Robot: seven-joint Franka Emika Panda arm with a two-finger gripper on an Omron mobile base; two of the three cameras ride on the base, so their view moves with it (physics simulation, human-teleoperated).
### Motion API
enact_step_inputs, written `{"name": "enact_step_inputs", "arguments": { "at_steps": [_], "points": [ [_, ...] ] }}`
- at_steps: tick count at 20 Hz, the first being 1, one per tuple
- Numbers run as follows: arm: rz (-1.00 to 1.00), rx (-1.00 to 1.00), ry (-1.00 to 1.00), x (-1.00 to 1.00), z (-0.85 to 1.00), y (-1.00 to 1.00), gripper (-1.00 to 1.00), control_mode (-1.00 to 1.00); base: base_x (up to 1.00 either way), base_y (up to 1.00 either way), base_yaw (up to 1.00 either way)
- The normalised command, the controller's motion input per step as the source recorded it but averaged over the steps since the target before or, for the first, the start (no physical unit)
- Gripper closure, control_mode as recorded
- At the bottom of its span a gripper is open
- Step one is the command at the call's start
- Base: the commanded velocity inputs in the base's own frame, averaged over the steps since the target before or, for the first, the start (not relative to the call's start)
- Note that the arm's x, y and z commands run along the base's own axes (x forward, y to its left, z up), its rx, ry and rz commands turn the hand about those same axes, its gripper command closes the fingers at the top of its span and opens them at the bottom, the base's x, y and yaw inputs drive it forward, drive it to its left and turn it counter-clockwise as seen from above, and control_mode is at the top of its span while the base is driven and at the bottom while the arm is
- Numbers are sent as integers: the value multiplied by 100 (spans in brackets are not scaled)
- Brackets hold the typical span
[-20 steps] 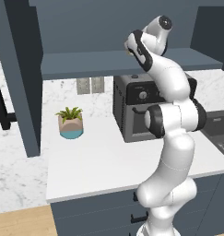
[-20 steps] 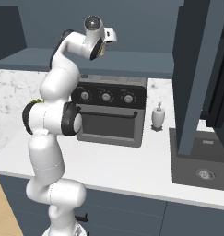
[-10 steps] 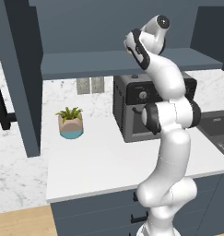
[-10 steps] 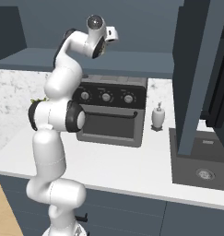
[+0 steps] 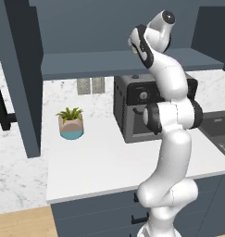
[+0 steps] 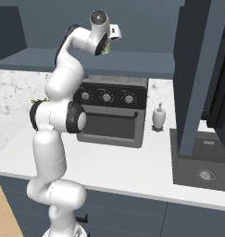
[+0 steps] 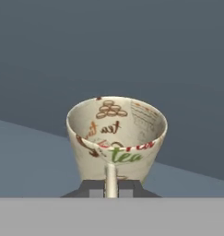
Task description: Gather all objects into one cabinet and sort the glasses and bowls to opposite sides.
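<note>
Beige mug (image 7: 115, 138) held upright in the air in front of the shelf (image 7: 26, 156) of the dark slate-blue wall cabinet (image 5: 132, 28), its long axis vertical, mouth at 12 o'clock and open to the hand camera. The thin handle runs down the near wall toward 6 o'clock, pointing at the camera; printed lettering and brown motifs cover the inside and outside. The claw (image 7: 111, 186) is closed narrowly on the mug's handle, its two dark tips flanking the handle at the mug's foot.

The hand view alone gives the mug and the grip. In the left base view the arm's upper links stand in front of the shelf; in the right base view the hand (image 6: 104, 37) is raised to shelf height, with a pale sliver just beside it at 3 o'clock.

On the table (image 5: 100, 162): a dark countertop oven (image 6: 111, 113) directly under the shelf, a potted plant (image 5: 70, 122) at its 9 o'clock in the left base view, a white soap dispenser (image 6: 159, 116) at its 3 o'clock in the right base view, then a sink (image 6: 202, 162). An open cabinet door (image 6: 197, 74) stands at 3 o'clock.
</note>
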Motion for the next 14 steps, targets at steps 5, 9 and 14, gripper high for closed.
{"name": "enact_step_inputs", "arguments": {
  "at_steps": [5,9,14],
  "points": [
    [0,0,4,-61,0,-6,100,-100,0,0,0],
    [3,0,2,-76,0,0,100,-100,0,0,0],
    [3,12,-5,-99,0,0,100,-100,0,0,0]
  ]
}}
